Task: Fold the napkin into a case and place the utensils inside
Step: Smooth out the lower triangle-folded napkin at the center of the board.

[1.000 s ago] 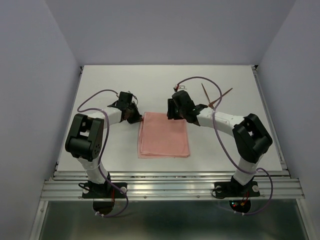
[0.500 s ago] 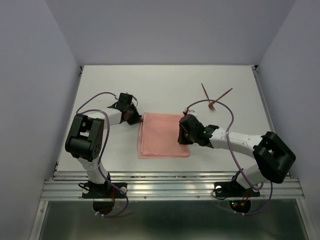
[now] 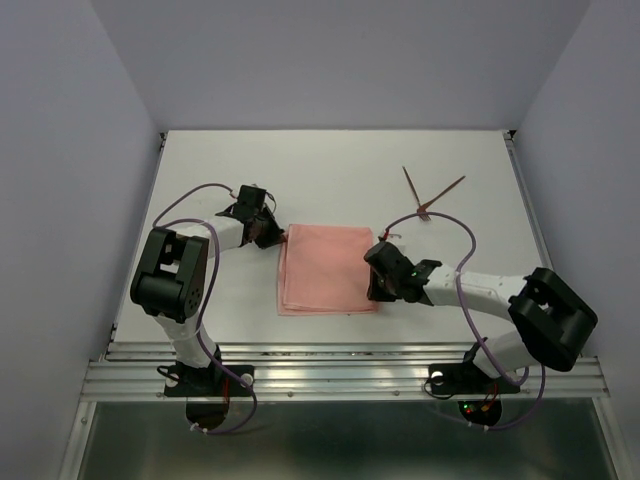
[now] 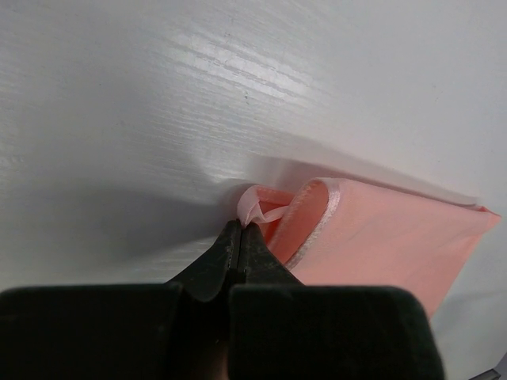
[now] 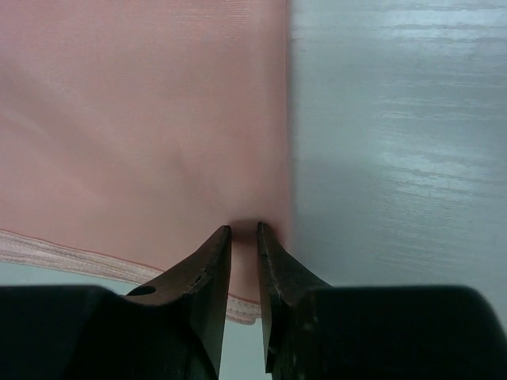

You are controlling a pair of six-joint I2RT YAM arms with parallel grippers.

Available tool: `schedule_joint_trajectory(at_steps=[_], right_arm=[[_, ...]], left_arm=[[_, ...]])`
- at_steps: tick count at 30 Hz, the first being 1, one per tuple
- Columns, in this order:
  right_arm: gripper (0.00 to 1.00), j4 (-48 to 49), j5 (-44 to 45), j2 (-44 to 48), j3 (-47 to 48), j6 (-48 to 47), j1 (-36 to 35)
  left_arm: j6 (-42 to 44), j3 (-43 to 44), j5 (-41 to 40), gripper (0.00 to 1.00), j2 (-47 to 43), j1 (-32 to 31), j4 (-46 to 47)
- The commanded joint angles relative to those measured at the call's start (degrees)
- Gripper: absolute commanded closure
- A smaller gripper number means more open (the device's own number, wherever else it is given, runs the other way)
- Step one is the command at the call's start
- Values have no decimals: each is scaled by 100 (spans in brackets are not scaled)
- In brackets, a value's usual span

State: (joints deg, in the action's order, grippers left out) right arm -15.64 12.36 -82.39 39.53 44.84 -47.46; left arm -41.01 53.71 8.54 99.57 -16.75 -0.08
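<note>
white table [image 3: 330, 180]: left jaws pinch napkin [image 3: 328, 268] far-left corner; right jaws narrowly apart on right edge, grip unclear.

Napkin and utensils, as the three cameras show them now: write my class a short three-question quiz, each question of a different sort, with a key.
1. True or false: the utensils lie on the napkin.
2. Which napkin corner does the left gripper pinch? A far left; B near left; C near right.
3. Fill in: the ___ gripper's tips sit at the napkin's near right corner.
Key: 1 false, they lie on the bare table beyond it. 2 A. 3 right, meaning the right gripper.
</note>
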Motion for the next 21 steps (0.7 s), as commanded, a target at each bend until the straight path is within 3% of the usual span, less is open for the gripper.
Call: schedule_joint_trajectory(at_steps=[1, 9, 14, 21], right_arm=[[75, -431, 531, 214, 64, -45, -53], [75, -151, 285, 654, 432, -493, -201], [69, -1, 346, -195, 1336, -678, -790], [68, 430, 74, -1489, 2207, -836, -1493]], left_arm=[[50, 130, -71, 100, 10, 14, 96], [50, 201, -54, 100, 106, 14, 104], [23, 175, -54, 100, 89, 14, 113], [32, 113, -54, 100, 54, 14, 113]])
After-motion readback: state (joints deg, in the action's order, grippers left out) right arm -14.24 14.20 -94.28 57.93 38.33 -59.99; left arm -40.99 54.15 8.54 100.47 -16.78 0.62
